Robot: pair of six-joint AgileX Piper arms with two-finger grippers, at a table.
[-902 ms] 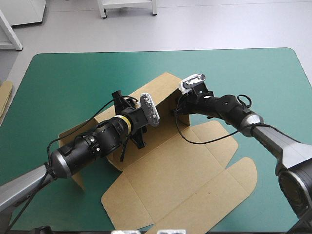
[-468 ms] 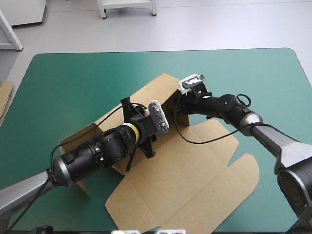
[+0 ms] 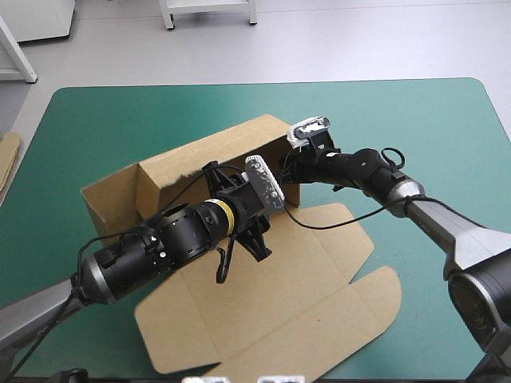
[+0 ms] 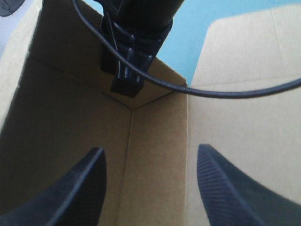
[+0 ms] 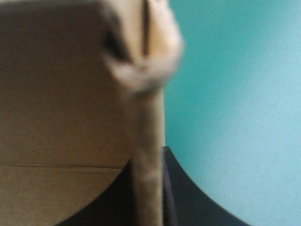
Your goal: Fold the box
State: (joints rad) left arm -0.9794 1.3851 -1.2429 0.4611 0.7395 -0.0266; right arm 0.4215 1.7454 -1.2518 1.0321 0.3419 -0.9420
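Left fingers (image 4: 70, 188) are standing apart inside the brown box (image 3: 239, 144), which is sitting on the teal-green worktop (image 3: 415, 120) with its far and left walls raised and its lid panels lying flat toward the near edge. Right fingers (image 5: 186, 207) are clamping the box's right-end wall.
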